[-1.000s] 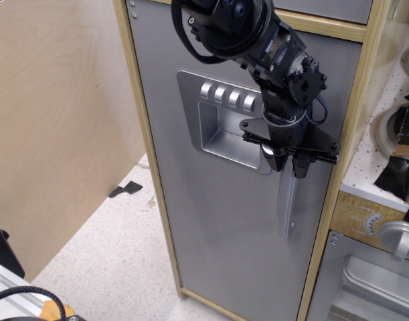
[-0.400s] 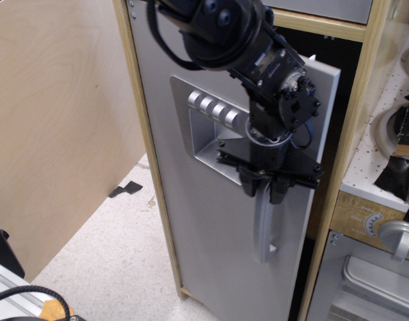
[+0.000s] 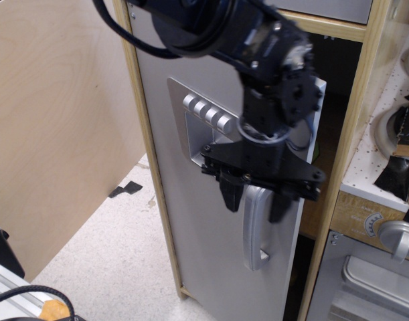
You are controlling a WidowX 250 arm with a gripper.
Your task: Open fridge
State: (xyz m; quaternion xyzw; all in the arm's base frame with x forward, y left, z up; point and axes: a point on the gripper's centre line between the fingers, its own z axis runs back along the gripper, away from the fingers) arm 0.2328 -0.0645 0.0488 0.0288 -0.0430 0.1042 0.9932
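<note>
The fridge (image 3: 191,227) is a tall cabinet with a light-wood frame (image 3: 355,127) and a flat silver-grey door. The door has swung well out on its left hinge, and the dark inside (image 3: 331,127) shows to its right. The recessed dispenser panel (image 3: 191,134) and round buttons (image 3: 207,112) face me at an angle. My gripper (image 3: 254,210) hangs in front of the door with its black fingers (image 3: 229,195) spread to either side of the top of the vertical silver handle (image 3: 253,237). The fingers stand apart from the handle.
A smaller silver oven door (image 3: 368,287) with a round knob (image 3: 399,239) stands at the lower right. A pegboard shelf with dark utensils (image 3: 398,167) is on the right. A plywood board (image 3: 57,120) leans at the left, over a speckled floor (image 3: 110,254).
The fridge door has swung from shut to well open, pulled left and towards me by the handle. My gripper moved with it and its fingers have now spread apart off the handle.
</note>
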